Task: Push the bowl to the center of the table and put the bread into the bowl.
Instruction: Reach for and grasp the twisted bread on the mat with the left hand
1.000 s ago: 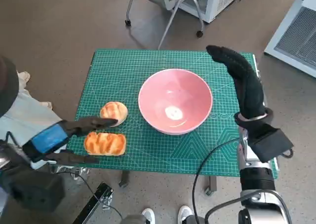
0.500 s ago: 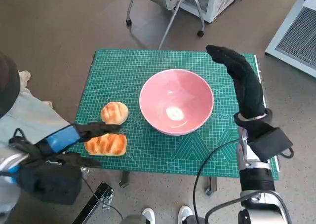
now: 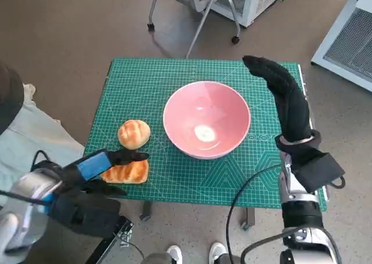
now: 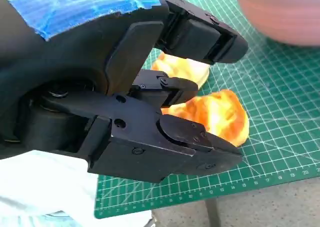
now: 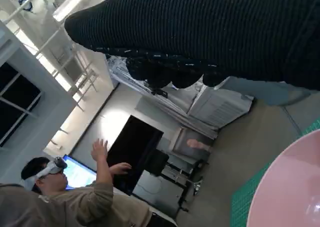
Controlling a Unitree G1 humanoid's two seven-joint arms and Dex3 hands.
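The pink bowl (image 3: 206, 128) looks like smooth, glossy plastic or glaze with a soft shine at its bottom, and it sits on a matt green cutting mat (image 3: 174, 84) printed with a fine pale grid. The two breads, a round bun (image 3: 134, 133) and a long ridged loaf (image 3: 129, 171), have a shiny, golden-brown crust that looks glazed. The right hand (image 3: 282, 92) wears a ribbed black knitted glove, dull and soft, while the left hand (image 3: 102, 162) is hard matt black plastic with smooth blue tape (image 4: 80, 4) over its back.
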